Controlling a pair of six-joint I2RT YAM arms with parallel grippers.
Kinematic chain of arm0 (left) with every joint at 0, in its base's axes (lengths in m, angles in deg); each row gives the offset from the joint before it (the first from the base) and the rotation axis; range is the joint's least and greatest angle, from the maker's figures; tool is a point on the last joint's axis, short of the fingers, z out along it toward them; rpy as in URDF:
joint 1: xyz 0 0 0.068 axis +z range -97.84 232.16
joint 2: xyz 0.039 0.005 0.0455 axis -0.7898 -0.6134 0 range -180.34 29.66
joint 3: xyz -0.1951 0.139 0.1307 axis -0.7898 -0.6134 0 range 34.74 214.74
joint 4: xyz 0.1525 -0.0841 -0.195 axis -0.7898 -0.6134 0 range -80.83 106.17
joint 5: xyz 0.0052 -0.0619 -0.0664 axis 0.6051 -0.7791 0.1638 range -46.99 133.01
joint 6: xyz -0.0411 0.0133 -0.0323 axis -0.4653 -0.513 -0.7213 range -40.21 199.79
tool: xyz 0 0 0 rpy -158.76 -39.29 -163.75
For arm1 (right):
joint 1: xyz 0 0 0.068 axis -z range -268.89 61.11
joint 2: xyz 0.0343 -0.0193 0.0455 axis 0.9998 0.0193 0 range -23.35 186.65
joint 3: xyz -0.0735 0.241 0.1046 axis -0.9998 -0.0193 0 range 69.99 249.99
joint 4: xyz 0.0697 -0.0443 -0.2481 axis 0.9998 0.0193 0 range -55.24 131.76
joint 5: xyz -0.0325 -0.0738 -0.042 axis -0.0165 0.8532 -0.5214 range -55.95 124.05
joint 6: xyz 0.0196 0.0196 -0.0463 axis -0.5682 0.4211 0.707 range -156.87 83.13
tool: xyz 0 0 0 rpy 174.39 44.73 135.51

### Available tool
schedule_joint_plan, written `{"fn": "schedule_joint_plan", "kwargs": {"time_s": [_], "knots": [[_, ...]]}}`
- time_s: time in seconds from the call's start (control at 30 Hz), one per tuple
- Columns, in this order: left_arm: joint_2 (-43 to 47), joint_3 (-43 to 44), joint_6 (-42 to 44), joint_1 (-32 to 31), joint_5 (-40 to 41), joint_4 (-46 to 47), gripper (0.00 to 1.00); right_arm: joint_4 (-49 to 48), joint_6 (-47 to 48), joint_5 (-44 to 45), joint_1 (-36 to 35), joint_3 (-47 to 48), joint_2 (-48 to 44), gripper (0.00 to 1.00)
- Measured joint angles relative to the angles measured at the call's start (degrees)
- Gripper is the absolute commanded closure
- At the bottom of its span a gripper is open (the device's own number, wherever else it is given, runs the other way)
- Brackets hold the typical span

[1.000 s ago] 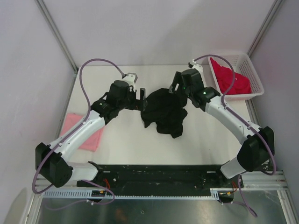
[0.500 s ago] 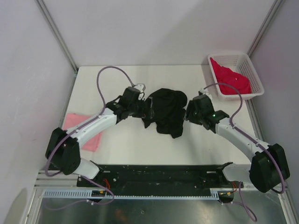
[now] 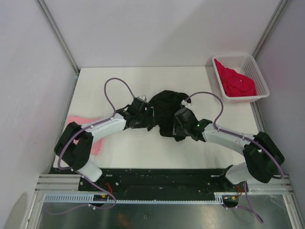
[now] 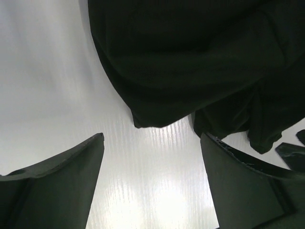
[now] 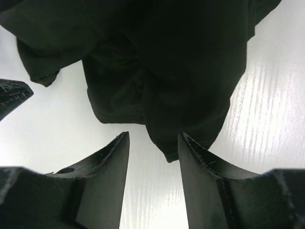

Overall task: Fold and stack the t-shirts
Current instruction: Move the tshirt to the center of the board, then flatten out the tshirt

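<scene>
While left claw (image 4: pixel 151 138) and right claw (image 5: pixel 153 134) stand open, black t-shirt (image 3: pixel 167 112) lies bunched, sleeves hidden.

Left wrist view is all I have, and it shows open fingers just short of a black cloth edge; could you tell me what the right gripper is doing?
Observer: The right gripper is open, at the near right side of the black t-shirt. A fold of cloth points into its gap but is not pinched.
Operator: Thank you. Is the shirt spread flat?
Observer: No. In the top view it is a crumpled heap in the middle of the table.
Operator: And where is the red one, please?
Observer: The red t-shirt is bunched in the white basket at the far right corner.
</scene>
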Motion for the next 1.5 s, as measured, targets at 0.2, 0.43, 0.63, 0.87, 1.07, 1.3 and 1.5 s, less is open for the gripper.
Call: {"fn": "schedule_joint_plan", "kwargs": {"time_s": [0.2,0.43,0.63,0.87,1.07,1.3,1.5], "knots": [[-3.72,0.00,-1.75,0.00,-0.11,2.73,0.35,-1.73,0.00,1.20,-0.92,0.02,5.05,0.51],[-8.48,0.11,-3.52,0.00,-0.20,4.90,0.74,-2.25,0.02,2.67,-0.96,0.09,9.03,0.56],[-9.60,1.18,-4.20,0.55,0.66,5.27,0.99,-0.66,0.13,4.28,-1.07,0.87,9.77,0.88],[-2.38,1.29,-3.52,4.11,4.96,4.85,1.00,8.00,1.51,9.70,-0.37,3.82,2.05,1.00],[12.11,2.64,-0.13,7.39,10.78,3.74,1.00,14.21,3.85,14.71,2.32,10.64,-8.87,1.00],[21.57,8.85,5.05,8.44,15.15,1.90,1.00,18.88,7.78,17.14,6.93,17.14,-15.69,0.98],[27.21,10.86,7.30,9.79,17.16,-0.04,1.00,22.23,9.40,17.66,9.77,18.91,-18.88,0.97]]}}
